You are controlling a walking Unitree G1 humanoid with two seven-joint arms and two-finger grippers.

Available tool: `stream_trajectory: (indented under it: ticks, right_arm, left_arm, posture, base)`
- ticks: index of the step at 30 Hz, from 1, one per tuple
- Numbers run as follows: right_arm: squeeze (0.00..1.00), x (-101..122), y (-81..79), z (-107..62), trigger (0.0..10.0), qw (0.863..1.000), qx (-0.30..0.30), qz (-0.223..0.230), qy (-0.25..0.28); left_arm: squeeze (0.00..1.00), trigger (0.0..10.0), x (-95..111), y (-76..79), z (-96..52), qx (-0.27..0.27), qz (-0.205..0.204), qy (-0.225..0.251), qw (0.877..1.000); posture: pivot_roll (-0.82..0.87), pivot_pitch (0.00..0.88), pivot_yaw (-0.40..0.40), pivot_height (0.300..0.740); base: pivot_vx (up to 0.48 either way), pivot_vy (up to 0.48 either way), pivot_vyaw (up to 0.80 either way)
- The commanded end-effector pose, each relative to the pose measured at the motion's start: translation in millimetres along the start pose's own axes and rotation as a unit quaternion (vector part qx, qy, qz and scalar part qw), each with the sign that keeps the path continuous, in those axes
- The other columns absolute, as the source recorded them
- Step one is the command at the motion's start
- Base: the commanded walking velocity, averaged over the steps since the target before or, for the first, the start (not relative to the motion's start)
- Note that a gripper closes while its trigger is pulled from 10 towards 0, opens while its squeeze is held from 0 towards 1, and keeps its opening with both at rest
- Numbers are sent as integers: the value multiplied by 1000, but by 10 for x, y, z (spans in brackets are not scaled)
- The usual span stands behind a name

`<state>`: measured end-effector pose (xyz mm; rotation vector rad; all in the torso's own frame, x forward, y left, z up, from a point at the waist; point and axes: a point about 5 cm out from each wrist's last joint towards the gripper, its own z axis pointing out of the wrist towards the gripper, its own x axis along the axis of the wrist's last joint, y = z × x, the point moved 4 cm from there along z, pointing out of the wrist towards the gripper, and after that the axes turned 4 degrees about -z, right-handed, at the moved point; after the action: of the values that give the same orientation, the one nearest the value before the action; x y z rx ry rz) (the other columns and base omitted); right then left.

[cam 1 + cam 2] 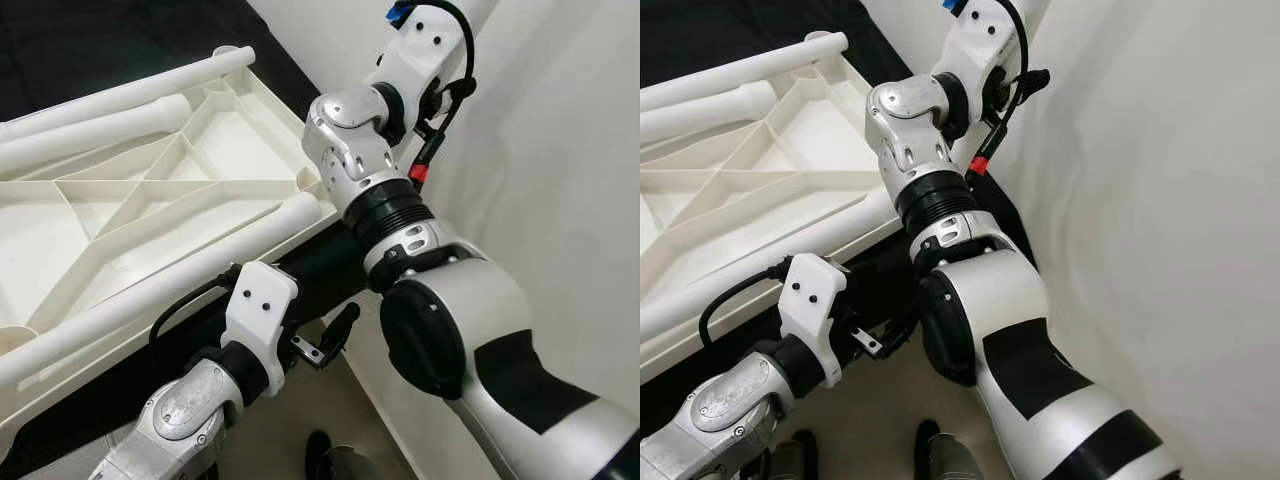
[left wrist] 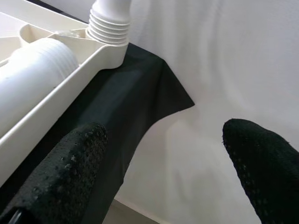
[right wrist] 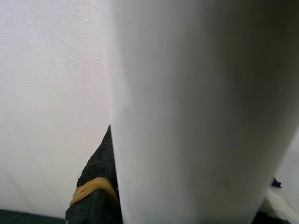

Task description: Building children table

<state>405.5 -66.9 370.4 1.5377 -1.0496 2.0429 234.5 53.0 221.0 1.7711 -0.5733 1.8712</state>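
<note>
The white plastic table top (image 1: pixel 60 260) lies upside down on a black cloth (image 1: pixel 330 262), its ribbed underside facing up. Three white legs lie across it: one along the near edge (image 1: pixel 130 300) and two at the far side (image 1: pixel 100 125). My left gripper (image 1: pixel 335 335) hovers just off the table top's near right corner, open, with nothing between its fingers (image 2: pixel 70 172). The left wrist view looks along the table top's edge to a leg's threaded end (image 2: pixel 110 23). My right arm (image 1: pixel 360 150) reaches up by the wall, its gripper shut on a white table leg (image 3: pixel 196 116).
A white wall (image 1: pixel 560 150) stands close on the right, leaving a narrow gap beside the cloth-covered surface. The cloth's corner (image 2: pixel 173 93) hangs over the edge. A person's feet (image 1: pixel 940 450) stand on the pale floor below.
</note>
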Motion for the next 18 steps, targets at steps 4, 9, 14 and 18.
stream_trajectory:
  ticks: [4,9,14,18]
  right_arm:
    - [0,-275,18,-51,10000,999,4,-37,-34]
    - [0,-32,-20,28,10000,1000,10,-3,-17]
    - [0,161,-79,37,10000,999,25,25,-7]
    - [0,248,-116,23,10000,999,36,38,-5]
  left_arm:
    - [0,10000,-39,44,-6,-6,-1,-6,1000]
    - [0,10000,-43,34,0,-5,2,-7,1000]
    - [0,10000,-45,33,7,-5,2,-6,1000]
    - [0,10000,-45,36,6,-5,2,-7,1000]
  posture:
    - [79,342,-202,740]
    - [72,341,-201,740]
    - [71,341,-203,740]
    - [70,341,-202,740]
  base:
    - [0,0,0]
    - [0,0,0]
    - [0,0,0]
    - [0,0,0]
